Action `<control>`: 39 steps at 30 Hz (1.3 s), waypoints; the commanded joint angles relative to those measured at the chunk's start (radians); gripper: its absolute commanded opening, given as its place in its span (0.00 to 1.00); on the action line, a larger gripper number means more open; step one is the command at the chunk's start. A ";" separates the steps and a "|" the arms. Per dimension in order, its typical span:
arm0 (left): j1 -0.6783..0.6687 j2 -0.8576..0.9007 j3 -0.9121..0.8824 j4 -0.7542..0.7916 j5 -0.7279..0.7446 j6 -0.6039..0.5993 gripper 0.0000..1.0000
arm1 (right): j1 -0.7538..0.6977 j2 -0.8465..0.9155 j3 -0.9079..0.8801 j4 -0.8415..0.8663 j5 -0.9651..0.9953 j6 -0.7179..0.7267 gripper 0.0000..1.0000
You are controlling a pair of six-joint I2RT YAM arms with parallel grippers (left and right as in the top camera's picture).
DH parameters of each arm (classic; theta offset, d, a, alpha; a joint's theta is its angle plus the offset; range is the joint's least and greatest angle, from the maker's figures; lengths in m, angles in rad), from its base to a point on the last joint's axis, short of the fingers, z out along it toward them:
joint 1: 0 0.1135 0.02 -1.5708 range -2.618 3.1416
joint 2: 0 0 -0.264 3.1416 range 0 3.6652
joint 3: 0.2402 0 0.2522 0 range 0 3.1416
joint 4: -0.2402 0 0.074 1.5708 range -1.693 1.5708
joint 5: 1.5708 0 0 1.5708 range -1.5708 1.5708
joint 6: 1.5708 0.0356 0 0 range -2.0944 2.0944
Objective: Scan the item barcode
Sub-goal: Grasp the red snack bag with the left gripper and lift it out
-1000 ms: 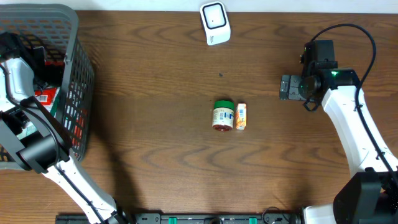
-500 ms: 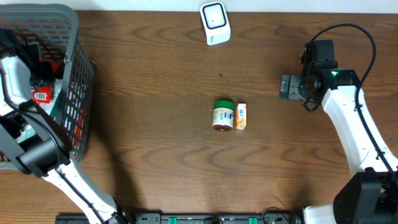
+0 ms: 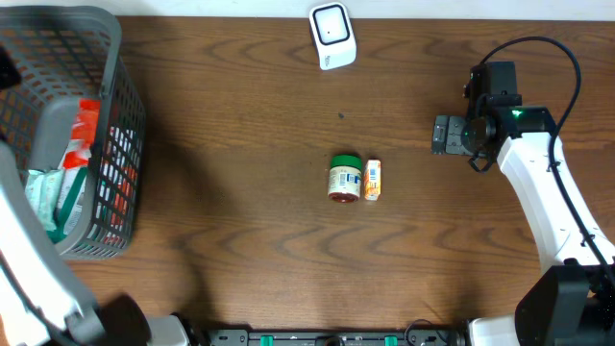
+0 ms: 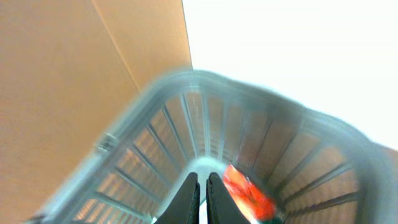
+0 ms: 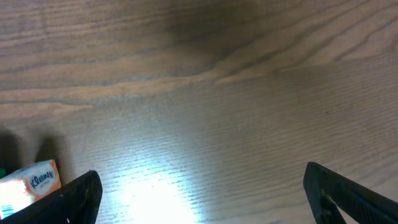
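Observation:
A white barcode scanner lies at the table's far edge. A green-lidded jar lies mid-table with a small orange box at its right side; the box's corner also shows in the right wrist view. My right gripper hovers open over bare wood to the right of them, holding nothing. My left gripper is shut, its fingers together with nothing seen between them, above the grey basket. A red packet lies just right of the fingertips, blurred.
The grey mesh basket stands at the table's left end, holding a red packet and green-and-white packets. My left arm shows as a white blur along the left edge. The right arm runs down the right side.
My left gripper has shut and the left arm has swung quickly up and out of the basket, now blurred. The right arm, jar and box have not moved.

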 commanded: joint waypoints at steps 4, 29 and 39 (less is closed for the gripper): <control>-0.019 -0.261 0.011 0.014 0.006 -0.106 0.17 | -0.003 -0.010 0.010 -0.001 0.016 -0.010 0.99; 0.030 0.299 0.010 -0.242 0.179 -0.024 0.99 | -0.003 -0.010 0.010 -0.001 0.016 -0.010 0.99; 0.032 0.497 0.010 -0.303 0.320 0.150 0.98 | -0.003 -0.010 0.010 -0.001 0.016 -0.010 0.99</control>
